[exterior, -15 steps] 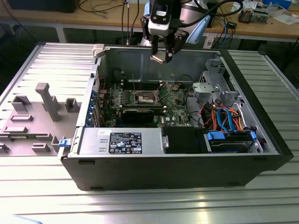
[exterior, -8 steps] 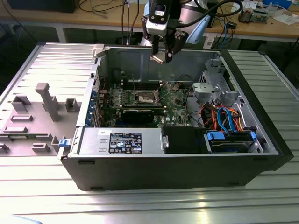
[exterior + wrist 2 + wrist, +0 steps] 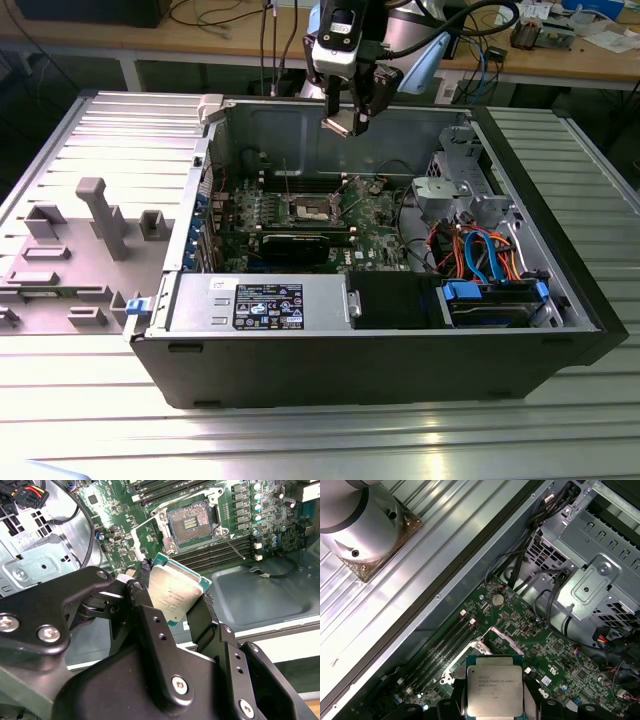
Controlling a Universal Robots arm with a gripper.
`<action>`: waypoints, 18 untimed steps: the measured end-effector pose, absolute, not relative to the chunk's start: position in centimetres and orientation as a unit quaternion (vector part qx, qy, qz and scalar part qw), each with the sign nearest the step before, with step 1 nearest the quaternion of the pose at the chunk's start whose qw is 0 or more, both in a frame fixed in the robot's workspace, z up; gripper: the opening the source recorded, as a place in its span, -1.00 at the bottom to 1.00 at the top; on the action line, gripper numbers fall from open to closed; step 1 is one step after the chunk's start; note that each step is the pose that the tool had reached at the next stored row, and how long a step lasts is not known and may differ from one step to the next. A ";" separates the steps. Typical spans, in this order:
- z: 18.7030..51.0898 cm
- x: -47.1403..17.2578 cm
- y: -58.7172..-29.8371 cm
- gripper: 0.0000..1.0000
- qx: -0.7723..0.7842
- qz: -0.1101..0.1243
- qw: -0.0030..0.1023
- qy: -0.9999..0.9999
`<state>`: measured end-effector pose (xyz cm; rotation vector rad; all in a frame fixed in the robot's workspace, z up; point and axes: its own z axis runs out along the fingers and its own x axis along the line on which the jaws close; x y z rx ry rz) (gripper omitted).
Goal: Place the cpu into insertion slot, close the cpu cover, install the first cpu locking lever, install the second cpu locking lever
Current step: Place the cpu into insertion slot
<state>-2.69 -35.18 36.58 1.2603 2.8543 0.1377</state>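
My gripper [image 3: 343, 120] hangs above the open computer case, shut on the cpu [image 3: 337, 126], which sits tilted between the fingers. In both wrist views the cpu [image 3: 175, 592] [image 3: 495, 690] shows its dull silver top with a green edge, clamped on two opposite sides by the black fingers [image 3: 145, 605]. The insertion slot [image 3: 192, 524] [image 3: 310, 208] lies below on the green board, uncovered, its dark centre and contacts showing. The silver cpu cover [image 3: 161, 530] is swung back at the slot's side. A thin locking lever [image 3: 232, 545] sticks out free over the memory slots.
The case wall [image 3: 280, 130] rises behind the board. A black card [image 3: 300, 243] lies in front of the slot, with the power supply [image 3: 255, 300] nearer. A metal drive cage [image 3: 455, 190] and coloured cables [image 3: 480, 250] fill the exterior view's right. Grey fixture blocks [image 3: 100, 215] stand outside the case.
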 end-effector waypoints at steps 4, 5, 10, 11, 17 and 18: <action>36.6 -2.7 -35.2 0.08 0.404 0.044 0.009 0.914; 36.6 -2.7 -35.2 0.08 0.404 0.044 0.009 0.914; 36.6 -2.7 -35.2 0.08 0.407 0.044 0.009 0.912; 36.6 -2.7 -35.2 0.08 0.408 0.044 0.009 0.912; 36.6 -2.7 -35.2 0.08 0.415 0.044 0.010 0.909; 36.6 -2.7 -35.2 0.08 0.416 0.044 0.010 0.908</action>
